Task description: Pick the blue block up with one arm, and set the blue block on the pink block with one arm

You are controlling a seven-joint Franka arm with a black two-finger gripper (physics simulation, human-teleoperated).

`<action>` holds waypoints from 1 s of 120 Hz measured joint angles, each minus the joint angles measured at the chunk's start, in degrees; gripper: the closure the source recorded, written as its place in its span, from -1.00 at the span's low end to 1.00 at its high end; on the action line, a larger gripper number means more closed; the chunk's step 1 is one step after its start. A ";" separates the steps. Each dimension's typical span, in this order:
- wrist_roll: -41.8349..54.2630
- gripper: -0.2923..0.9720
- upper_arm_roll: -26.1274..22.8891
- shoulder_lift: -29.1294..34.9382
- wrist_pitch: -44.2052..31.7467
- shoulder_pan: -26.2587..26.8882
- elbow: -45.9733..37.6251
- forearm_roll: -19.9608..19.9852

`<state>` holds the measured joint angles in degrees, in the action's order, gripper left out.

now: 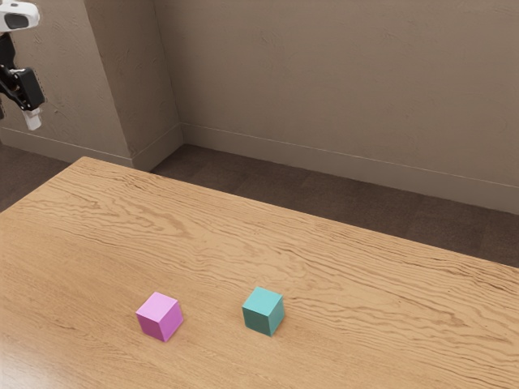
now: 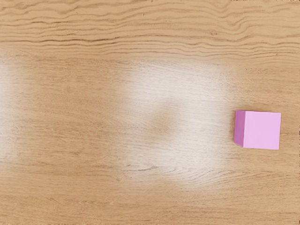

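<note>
The blue block point(image 1: 263, 311), teal in colour, sits on the wooden table point(image 1: 340, 243) toward its front, right of centre in the exterior view. To its left, about a block's width or two away, rests the pink block point(image 1: 159, 316). Both stand flat and apart from each other. My gripper point(image 1: 24, 97) hangs high at the exterior view's upper left corner, well above and far from both blocks, partly cut by the picture's edge. Nothing hangs from it. In the wrist view the pink block point(image 2: 258, 130) lies far below the hand, off to one side.
The table's far edge runs diagonally across the exterior view, with dark floor point(image 1: 324, 186) and a beige wall point(image 1: 340, 73) behind it. A wall corner point(image 1: 130, 81) juts out at the back left. Bare wood surrounds both blocks.
</note>
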<state>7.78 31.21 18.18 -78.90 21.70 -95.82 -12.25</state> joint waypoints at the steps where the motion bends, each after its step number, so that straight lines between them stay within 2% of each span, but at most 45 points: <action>1: 0.01 -0.54 0.02 0.01 0.00 0.01 0.00 0.01; 18: 0.13 -0.54 3.73 0.20 -0.01 -0.01 0.16 2.43; 24: 0.15 -0.54 2.47 0.02 1.06 -0.01 6.85 2.95; 32: -0.12 -0.54 -6.28 -1.78 2.30 -0.11 15.57 4.07; 37: -0.81 -0.54 -13.47 -5.08 2.50 0.09 17.40 4.32; 45: -2.06 -0.53 -21.01 -8.50 2.55 0.59 17.90 4.84; 58: -6.03 -0.53 -31.26 -9.15 -1.22 0.27 8.67 6.40; 64: -8.16 -0.53 -33.72 -9.36 -4.17 0.84 3.02 7.11; 74: -11.38 -0.53 -34.76 -10.08 -9.54 0.53 -4.53 8.19; 100: -17.78 -0.54 -35.93 -11.24 -20.29 -0.28 -15.65 11.30; 120: -21.41 -0.54 -36.65 -12.83 -31.03 0.34 -25.78 16.45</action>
<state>-13.63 -5.45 5.35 -109.93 22.04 -121.60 4.20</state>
